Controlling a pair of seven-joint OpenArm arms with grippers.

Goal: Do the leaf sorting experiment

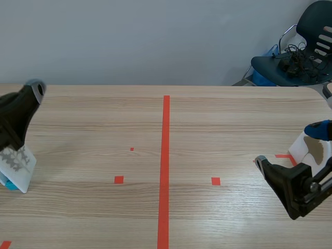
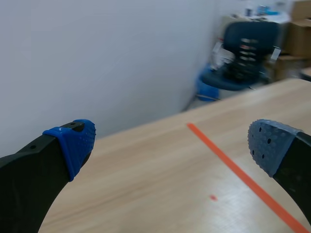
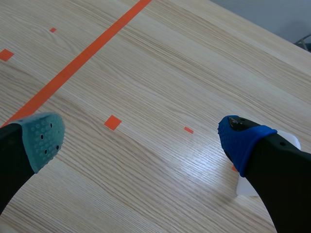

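Note:
A white card with a grey leaf print (image 1: 18, 165) stands on a light blue base at the table's left edge, partly behind my left arm. My left gripper (image 1: 34, 91) is raised above it; in the left wrist view it (image 2: 172, 145) is open with only bare table between its fingers. At the right edge stands a white card with a brown leaf (image 1: 313, 149). My right gripper (image 1: 289, 144) is open just in front of that card. In the right wrist view a corner of the card (image 3: 244, 187) shows beside the blue-padded finger of the gripper (image 3: 141, 138).
The wooden table (image 1: 166, 135) has a long orange-red tape line down its middle. A dark office chair (image 1: 298, 57) with cables on its seat stands beyond the far right corner. A plain wall runs behind the table.

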